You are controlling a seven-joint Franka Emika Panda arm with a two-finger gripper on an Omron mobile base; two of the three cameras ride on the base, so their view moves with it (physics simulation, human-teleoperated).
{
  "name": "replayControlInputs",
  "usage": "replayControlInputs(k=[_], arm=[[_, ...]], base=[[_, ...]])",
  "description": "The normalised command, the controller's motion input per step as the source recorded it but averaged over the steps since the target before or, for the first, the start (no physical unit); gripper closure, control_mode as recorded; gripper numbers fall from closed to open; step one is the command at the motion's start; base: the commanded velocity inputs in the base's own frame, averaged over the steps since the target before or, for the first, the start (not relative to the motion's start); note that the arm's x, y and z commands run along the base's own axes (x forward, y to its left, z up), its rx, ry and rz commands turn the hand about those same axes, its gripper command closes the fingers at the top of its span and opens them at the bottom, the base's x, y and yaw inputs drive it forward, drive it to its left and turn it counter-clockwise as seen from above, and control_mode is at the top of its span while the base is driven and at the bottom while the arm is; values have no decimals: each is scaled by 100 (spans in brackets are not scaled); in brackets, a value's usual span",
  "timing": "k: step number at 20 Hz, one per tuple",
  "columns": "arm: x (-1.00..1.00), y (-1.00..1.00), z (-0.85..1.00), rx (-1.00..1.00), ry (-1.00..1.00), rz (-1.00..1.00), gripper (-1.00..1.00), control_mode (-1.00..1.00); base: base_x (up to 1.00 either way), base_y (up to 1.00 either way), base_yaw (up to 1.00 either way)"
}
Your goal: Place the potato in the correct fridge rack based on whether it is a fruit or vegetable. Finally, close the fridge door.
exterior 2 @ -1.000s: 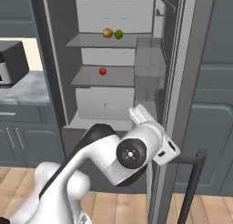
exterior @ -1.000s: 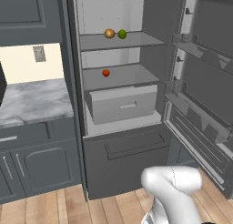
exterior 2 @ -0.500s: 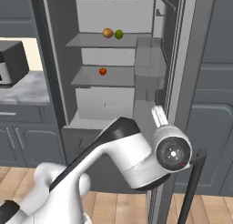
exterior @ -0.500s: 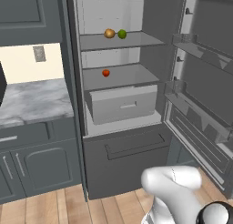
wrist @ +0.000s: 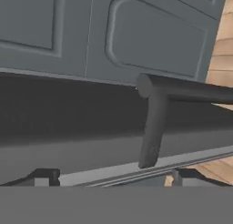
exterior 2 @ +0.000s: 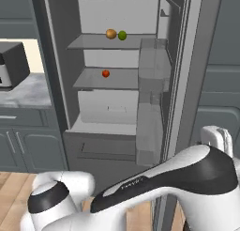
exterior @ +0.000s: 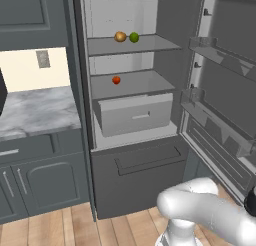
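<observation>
The tan potato (exterior: pixel 120 36) (exterior 2: pixel 110 34) lies on the upper fridge rack (exterior: pixel 155 43) (exterior 2: pixel 89 41), right beside a green ball (exterior: pixel 134 37). The fridge door (exterior: pixel 225 85) (exterior 2: pixel 190 80) stands wide open to the right. My arm (exterior 2: pixel 187 178) reaches low around the door's outer side. In the hand view my gripper (wrist: pixel 116 178) is open, its tips far apart, close to the door's long dark handle (wrist: pixel 152 127). Nothing sits between the fingers.
A small red-orange ball (exterior: pixel 116 80) rests on the lower shelf (exterior: pixel 145 85), above a grey pull-out drawer (exterior: pixel 135 115). Door shelves (exterior: pixel 215 50) jut from the door's inner face. A marble counter (exterior: pixel 35 112) and grey cabinets (exterior: pixel 45 182) stand to the left.
My arm has swung right and low, around to the outer side of the open door. The potato and both balls have stayed put.
</observation>
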Motion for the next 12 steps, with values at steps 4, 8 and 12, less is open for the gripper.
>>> replayControlInputs(k=[4,8,12], arm=[[-12,-62,0,9,-18,-11,-100,-100],[60,-13,-4,6,-3,-1,-100,-100],[93,8,-17,2,0,0,-100,-100]], base=[[0,0,0],[0,0,0],[0,0,0]])
